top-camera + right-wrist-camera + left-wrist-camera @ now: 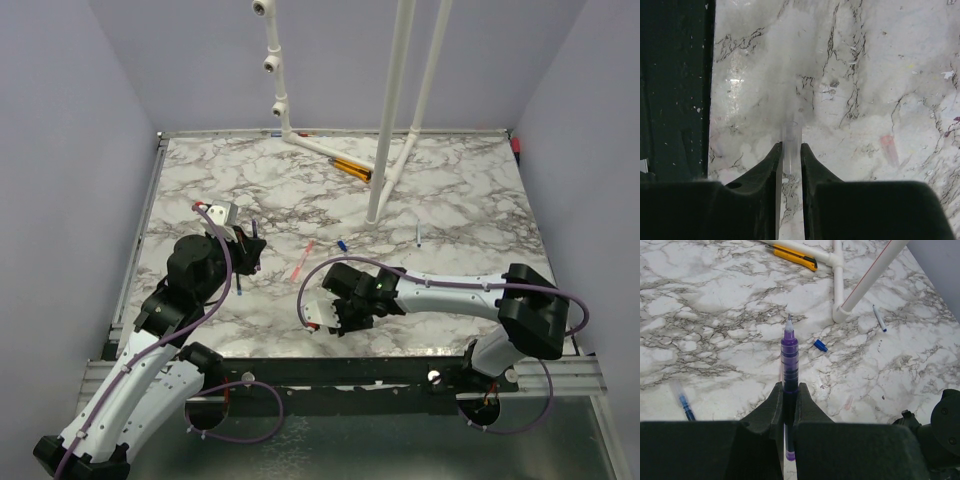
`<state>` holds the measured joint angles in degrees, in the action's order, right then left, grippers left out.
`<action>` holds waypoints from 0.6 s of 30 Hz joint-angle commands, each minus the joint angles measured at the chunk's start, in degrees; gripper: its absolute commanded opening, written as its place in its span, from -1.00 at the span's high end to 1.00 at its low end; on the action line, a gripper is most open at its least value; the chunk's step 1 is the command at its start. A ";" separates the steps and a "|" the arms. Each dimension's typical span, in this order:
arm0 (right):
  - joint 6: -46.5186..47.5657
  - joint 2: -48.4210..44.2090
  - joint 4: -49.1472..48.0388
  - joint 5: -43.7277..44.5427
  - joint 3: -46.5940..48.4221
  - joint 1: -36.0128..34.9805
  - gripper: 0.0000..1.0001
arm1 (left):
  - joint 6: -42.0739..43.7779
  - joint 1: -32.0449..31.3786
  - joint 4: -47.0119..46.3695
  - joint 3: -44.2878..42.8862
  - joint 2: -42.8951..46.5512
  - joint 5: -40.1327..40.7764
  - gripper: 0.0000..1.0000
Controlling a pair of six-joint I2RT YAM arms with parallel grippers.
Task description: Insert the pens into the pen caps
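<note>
My left gripper (789, 386) is shut on a dark pen (789, 352), whose tip points away over the marble; in the top view this gripper (250, 252) is at the left. My right gripper (790, 146) hangs low near the front edge (322, 312). Its jaws stand slightly apart with a blurred clear cap (791, 131) between the tips. A pink-red pen (303, 262) lies between the arms, and a blue cap (820, 345) lies beyond it. A blue pen (684, 403) rests left of my left gripper. A small pink-red cap (889, 148) lies to the right.
A white pipe frame (385, 150) stands at the back middle, with orange-and-black sticks (792, 255) beside its foot. Another thin pen (879, 318) lies right of the frame's post. The table's front edge (330, 352) runs just under my right gripper.
</note>
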<state>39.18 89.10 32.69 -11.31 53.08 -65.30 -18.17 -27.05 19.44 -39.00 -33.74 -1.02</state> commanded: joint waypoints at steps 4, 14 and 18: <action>-2.01 -0.90 -1.24 0.27 -0.56 -0.47 0.55 | 0.54 0.42 0.09 -1.29 0.68 -1.23 1.00; -4.62 -5.28 -0.62 1.14 -0.62 -0.45 0.34 | 0.46 0.42 0.16 -1.28 0.66 -1.40 1.00; -10.46 -8.46 -1.72 3.59 0.55 -0.46 0.25 | 0.50 0.42 0.16 -1.29 0.66 -1.41 1.00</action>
<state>34.74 84.47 32.58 -11.00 52.90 -65.32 -18.13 -26.96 19.44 -39.00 -33.65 -1.06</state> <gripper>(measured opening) 0.343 0.052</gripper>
